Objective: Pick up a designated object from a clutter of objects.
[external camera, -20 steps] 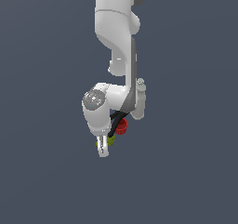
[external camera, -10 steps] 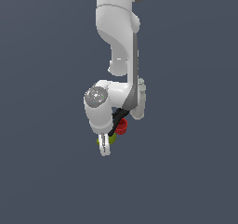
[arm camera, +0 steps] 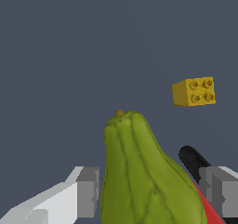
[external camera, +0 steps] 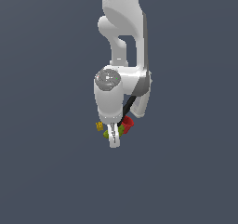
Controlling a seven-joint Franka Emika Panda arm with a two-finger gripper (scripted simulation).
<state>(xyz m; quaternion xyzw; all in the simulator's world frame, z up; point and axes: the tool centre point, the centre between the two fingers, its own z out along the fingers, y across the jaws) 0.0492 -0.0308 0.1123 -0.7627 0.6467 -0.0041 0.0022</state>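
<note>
The designated object, an olive-green pear-like lump (arm camera: 144, 176), sits between my two fingers in the wrist view, with both grey pads (arm camera: 88, 190) against its sides. In the exterior view my gripper (external camera: 114, 139) points down, and only small bits of the lump (external camera: 106, 134) show beside the fingers. The red cup (external camera: 127, 122) lies just behind the gripper; a red sliver of it (arm camera: 209, 211) shows in the wrist view. The black spring clamp (external camera: 126, 108) runs up beside the cup. The tiny yellow piece (external camera: 99, 125) lies at the exterior view's left of the gripper. The white bottle is partly hidden.
The yellow studded block (arm camera: 194, 92) lies apart from the lump on the plain grey floor (arm camera: 69, 56). The black clamp handle (arm camera: 193, 160) sits close to one finger. My white arm (external camera: 123, 32) hangs over the clutter and hides most of it.
My hand has moved up and toward the exterior view's right, and the green lump has stayed between the fingers. The tiny yellow piece has come into view beside the gripper.
</note>
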